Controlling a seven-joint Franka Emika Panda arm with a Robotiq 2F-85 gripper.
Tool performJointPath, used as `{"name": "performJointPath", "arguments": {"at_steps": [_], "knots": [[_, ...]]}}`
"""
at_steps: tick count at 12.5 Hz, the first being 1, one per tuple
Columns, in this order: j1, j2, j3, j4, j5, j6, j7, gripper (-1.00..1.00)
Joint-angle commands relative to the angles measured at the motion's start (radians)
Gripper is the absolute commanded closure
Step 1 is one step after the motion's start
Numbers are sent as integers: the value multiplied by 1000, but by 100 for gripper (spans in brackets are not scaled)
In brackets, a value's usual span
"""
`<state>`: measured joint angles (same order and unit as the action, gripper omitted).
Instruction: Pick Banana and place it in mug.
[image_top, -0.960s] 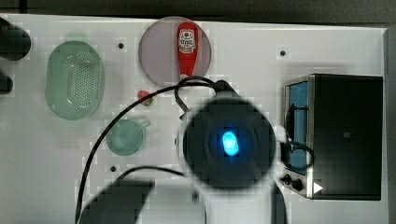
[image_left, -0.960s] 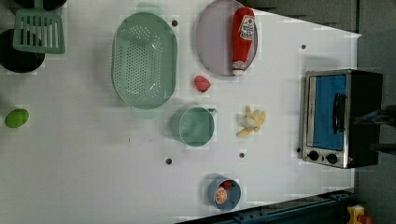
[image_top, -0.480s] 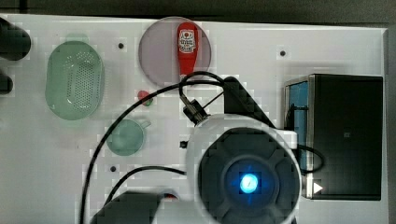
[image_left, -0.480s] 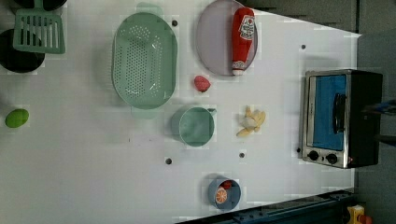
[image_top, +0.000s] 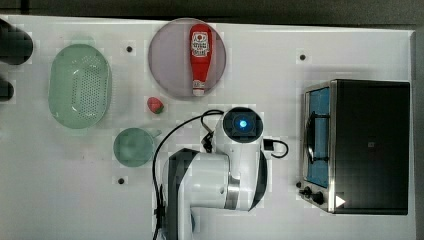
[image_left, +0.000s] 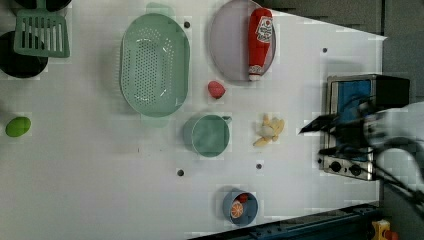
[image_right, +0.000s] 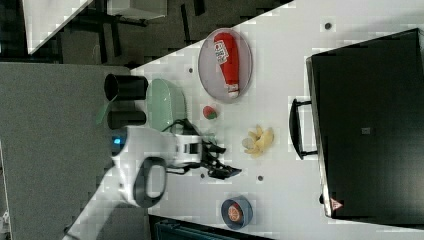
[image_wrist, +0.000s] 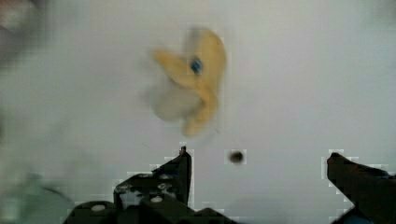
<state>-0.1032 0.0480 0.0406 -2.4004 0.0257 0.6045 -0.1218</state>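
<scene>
Top view puts the white desk (image_top: 350, 45) under everything, with the arm's bulky white body (image_top: 215, 185) rising from six o'clock and covering the spot where the banana lies, so the fruit cannot be seen from above. The black toaster oven (image_top: 370, 145) sits at three o'clock of the arm. The pale green colander (image_top: 79, 92) lies at ten o'clock of the mug (image_top: 133, 147), and the round plate (image_top: 165, 60) with the red ketchup bottle (image_top: 200, 57) on it is at one o'clock of the mug.

The left view shows the arm blurred at the frame's edge, cut off there, its dark claw (image_left: 325, 135) reaching in front of the oven at three o'clock of the banana (image_left: 269, 131), well apart from it. The banana, a peeled yellow-and-white piece, lies on the bare desk just at three o'clock of the mug, not touching it. A small red strawberry-like piece (image_left: 216, 89) lies at twelve o'clock of the mug, and the blue-grey cup with an orange-slice piece and a red piece inside at six o'clock.

In the right view the arm is over the desk, the claw pointing nearly straight down at it. The wrist view shows both fingers (image_wrist: 168, 179) spread wide with nothing between them, the banana blurred beyond their tips.
</scene>
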Motion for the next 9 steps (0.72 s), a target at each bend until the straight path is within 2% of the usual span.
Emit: {"name": "performJointPath", "arguments": {"at_steps": [1,4,9], "knots": [[-11,10,16,0,-12,180,-203,-100],[-11,119,16,-33,-12,344,-306,-100],[-11,270,17,-44,-12,513,-309,-100]]}}
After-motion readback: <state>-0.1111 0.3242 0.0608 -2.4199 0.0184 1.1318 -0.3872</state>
